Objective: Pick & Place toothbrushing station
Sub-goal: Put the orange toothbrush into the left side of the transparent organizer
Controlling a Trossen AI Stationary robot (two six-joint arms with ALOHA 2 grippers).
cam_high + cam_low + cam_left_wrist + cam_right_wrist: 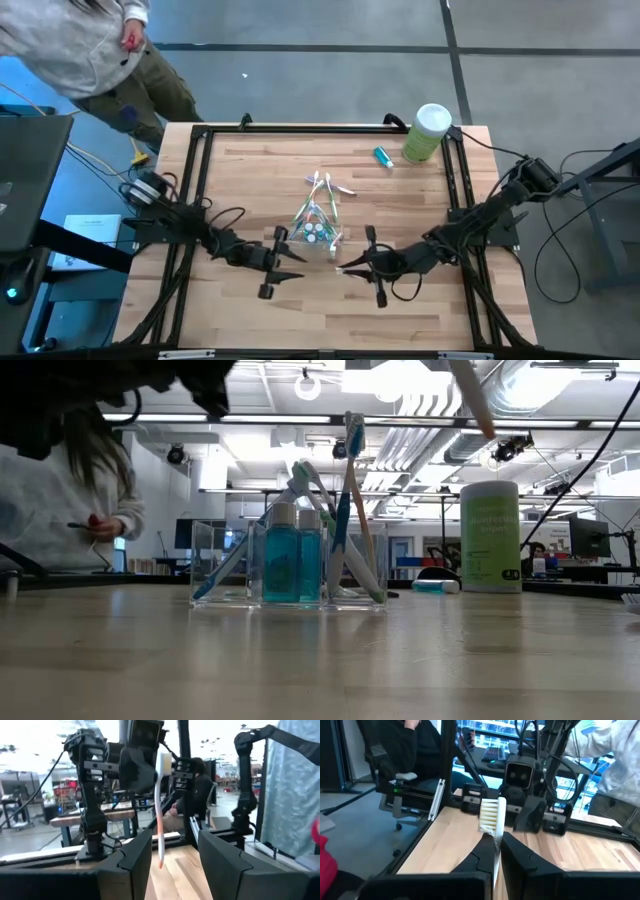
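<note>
1. High view: wooden table framed by black rails, with a person in a grey top standing past its far left corner.
2. Left arm reaching in from the left, left gripper near the table's front middle, fingers spread apart with a white toothbrush's handle between them, just left of the clear cup.
3. Right arm reaching in from the right, right gripper closed on a white toothbrush, bristle head sticking out past the fingertips, raised just right of the cup.
4. Pale-green canister with white lid, upright near the far right corner.
5. Clear cup at table centre, holding blue white-capped tubes and several toothbrushes leaning outward.
6. More toothbrushes lying loose on the table just beyond the cup.
7. Small blue tube lying flat, near the canister.
</note>
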